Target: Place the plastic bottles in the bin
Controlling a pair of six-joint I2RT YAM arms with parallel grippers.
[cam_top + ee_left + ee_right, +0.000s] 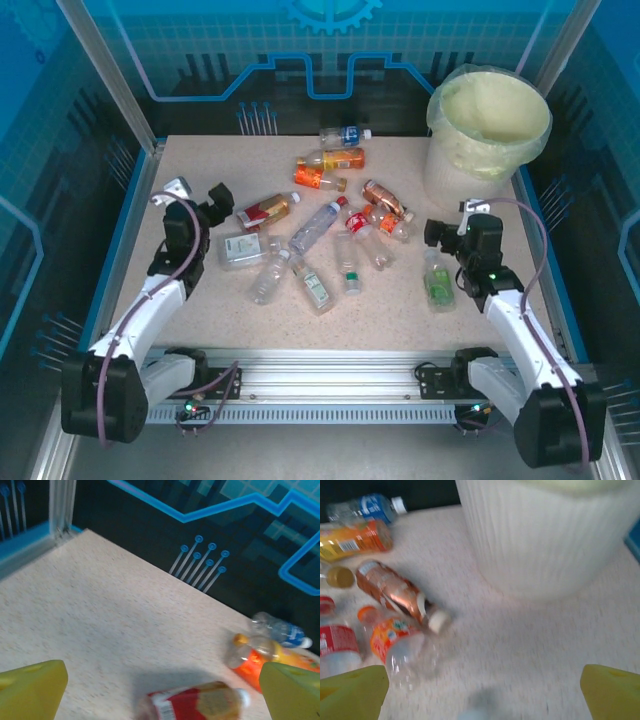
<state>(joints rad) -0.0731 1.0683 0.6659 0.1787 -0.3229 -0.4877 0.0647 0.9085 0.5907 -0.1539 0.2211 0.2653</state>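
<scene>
Several plastic bottles lie scattered mid-table, among them a red-labelled amber one [266, 210], a long clear one [318, 226] and a green-labelled one [438, 280]. The cream bin [487, 125] with its yellowish bag stands at the back right. My left gripper [198, 192] is open just left of the red-labelled bottle [195, 702], which lies low between its yellow fingertips [30, 687]. My right gripper [450, 222] is open and holds nothing, in front of the bin's ribbed wall [545, 535], with the green-labelled bottle just beneath it.
A blue-labelled bottle [345, 134] and an orange one [335, 159] lie near the back edge. A copper-wrapped bottle [395, 592] and an orange-labelled clear one [395, 640] lie left of the bin. Blue rails border the table.
</scene>
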